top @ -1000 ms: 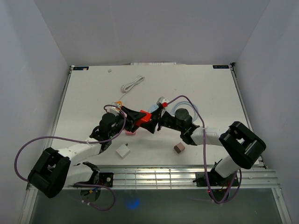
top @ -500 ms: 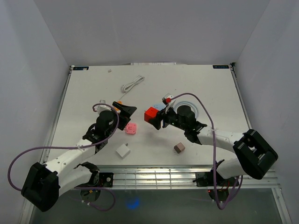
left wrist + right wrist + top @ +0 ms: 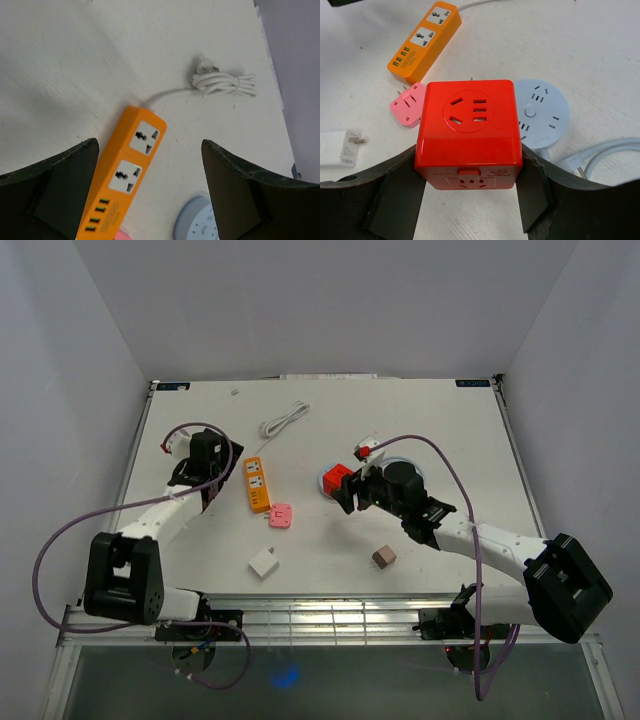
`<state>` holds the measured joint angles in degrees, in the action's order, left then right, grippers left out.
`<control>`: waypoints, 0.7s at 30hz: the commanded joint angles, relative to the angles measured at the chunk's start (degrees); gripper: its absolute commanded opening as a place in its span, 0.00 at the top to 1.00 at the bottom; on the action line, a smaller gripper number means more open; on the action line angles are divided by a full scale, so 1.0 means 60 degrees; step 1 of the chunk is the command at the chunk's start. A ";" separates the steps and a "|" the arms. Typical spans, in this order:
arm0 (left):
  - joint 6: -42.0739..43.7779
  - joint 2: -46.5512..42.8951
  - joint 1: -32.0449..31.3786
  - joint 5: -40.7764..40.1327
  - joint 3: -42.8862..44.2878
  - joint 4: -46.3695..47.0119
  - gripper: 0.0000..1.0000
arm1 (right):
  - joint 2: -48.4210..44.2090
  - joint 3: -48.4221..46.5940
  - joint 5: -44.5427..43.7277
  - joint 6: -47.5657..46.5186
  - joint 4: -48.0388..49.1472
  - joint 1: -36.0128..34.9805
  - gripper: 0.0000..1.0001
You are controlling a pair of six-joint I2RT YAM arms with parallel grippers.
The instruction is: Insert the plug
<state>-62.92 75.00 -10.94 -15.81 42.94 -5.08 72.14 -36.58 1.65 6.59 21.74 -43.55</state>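
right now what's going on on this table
The right claw is shut on a red cube socket, holding it near the round white socket. The left claw is open and empty, beside the orange power strip, which lies flat with its sockets free. A pink plug, a white charger and a small brown block lie loose on the table.

The left arm [image 3: 150, 525] is reaching up along the left side. The left gripper [image 3: 150, 150] is hanging in the air with its fingers [image 3: 55, 185] spread wide, holding nothing. The right arm [image 3: 480, 540] is stretching toward the middle, and the right gripper [image 3: 338, 486] is squeezing a red cube [image 3: 468, 131], probably lifted a little.
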 commanded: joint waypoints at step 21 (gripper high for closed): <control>0.1871 0.5062 0.0198 0.2048 0.2570 0.2414 0.68 | 0.0061 -0.0656 0.0604 -0.1054 -0.1029 0.0081 0.57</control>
<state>-54.39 105.12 -8.12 -6.66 55.53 5.82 72.05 -36.73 3.44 2.15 15.99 -43.13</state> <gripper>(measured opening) 0.335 0.684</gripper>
